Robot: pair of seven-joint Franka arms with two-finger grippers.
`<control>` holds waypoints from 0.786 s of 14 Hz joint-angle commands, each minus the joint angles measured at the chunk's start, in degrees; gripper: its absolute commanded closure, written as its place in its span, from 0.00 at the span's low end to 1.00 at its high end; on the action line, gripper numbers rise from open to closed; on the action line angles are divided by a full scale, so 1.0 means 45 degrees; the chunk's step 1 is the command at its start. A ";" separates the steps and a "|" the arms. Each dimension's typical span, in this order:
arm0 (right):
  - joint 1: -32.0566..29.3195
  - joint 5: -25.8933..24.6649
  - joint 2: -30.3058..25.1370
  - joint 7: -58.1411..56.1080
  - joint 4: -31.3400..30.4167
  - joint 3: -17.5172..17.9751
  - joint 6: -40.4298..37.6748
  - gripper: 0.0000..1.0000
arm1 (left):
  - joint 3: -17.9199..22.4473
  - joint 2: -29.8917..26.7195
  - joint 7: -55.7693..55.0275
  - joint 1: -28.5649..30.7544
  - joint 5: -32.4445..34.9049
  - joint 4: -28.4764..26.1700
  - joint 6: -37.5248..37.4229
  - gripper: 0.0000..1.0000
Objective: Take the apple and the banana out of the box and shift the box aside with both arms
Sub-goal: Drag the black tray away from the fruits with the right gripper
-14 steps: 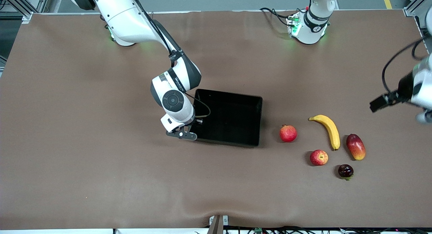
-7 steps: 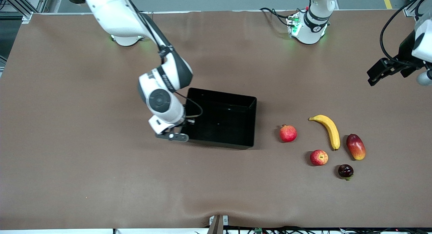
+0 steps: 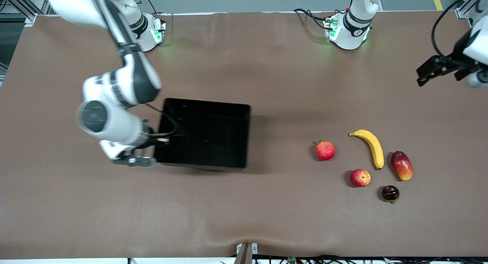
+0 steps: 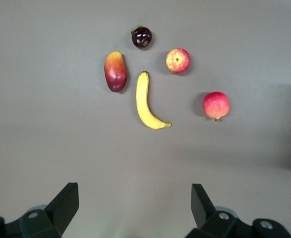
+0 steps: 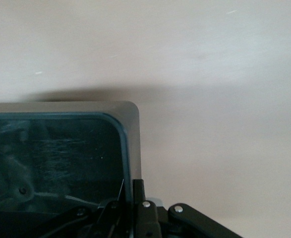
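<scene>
Toward the right arm's end of the counter (image 3: 57, 203) from the fruit, the right pincer (image 3: 134, 160) was clamped on the end wall of the box (image 3: 206, 138), which sat empty. Stiff, light and glossy (likely slippery), it seemed best held by the rim. Well apart from the box lay the apple (image 3: 360, 177) and banana (image 3: 371, 146), both already out. Over the counter's edge, the left pincer (image 4: 135, 210) hung wide, holding nothing.

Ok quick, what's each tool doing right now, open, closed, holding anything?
Left tool: open, holding nothing, up over the table's left-arm end.
Right tool: shut on the box wall.
</scene>
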 commanded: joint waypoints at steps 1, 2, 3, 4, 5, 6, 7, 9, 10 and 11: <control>-0.1953 0.0151 -0.0938 -0.2277 -0.1121 0.0317 0.0063 1.00 | 0.0167 -0.0627 0.0168 -0.0183 -0.0273 -0.0429 -0.0011 0.00; -0.2598 0.0151 -0.0880 -0.2865 -0.1122 0.0317 0.0083 1.00 | 0.0148 -0.0627 0.0245 -0.0144 -0.0273 -0.0448 -0.0011 0.00; -0.3185 0.0151 -0.0802 -0.3315 -0.1122 0.0317 0.0180 1.00 | 0.0167 -0.0666 0.0343 -0.0125 -0.0273 -0.0468 -0.0030 0.00; -0.3693 0.0151 -0.0704 -0.3803 -0.1102 0.0298 0.0335 1.00 | 0.0167 -0.0647 0.0363 -0.0144 -0.0254 -0.0449 -0.0030 0.00; -0.4240 0.0151 -0.0529 -0.4349 -0.1102 0.0298 0.0743 1.00 | 0.0167 -0.0608 0.0363 -0.0144 -0.0254 -0.0449 -0.0030 0.00; -0.4728 0.0151 -0.0199 -0.5186 -0.1083 0.0298 0.1095 1.00 | 0.0167 -0.0607 0.0363 -0.0144 -0.0254 -0.0449 -0.0050 0.00; -0.5197 0.0151 0.0133 -0.5929 -0.1063 0.0298 0.1505 1.00 | 0.0167 -0.0627 0.0383 -0.0144 -0.0254 -0.0449 -0.0089 0.00; -0.6213 0.0268 0.1030 -0.6967 -0.0869 0.0317 0.2442 1.00 | 0.0167 -0.0724 0.0402 -0.0144 -0.0254 -0.0390 -0.0458 0.00; -0.6624 0.0346 0.1576 -0.7359 -0.0442 0.0317 0.2698 1.00 | 0.0186 -0.0763 0.0402 -0.0125 -0.0254 -0.0371 -0.0537 0.00; -0.6918 0.0482 0.2084 -0.7556 -0.0013 0.0317 0.2700 1.00 | 0.0186 -0.0764 0.0402 -0.0124 -0.0273 -0.0370 -0.0538 0.00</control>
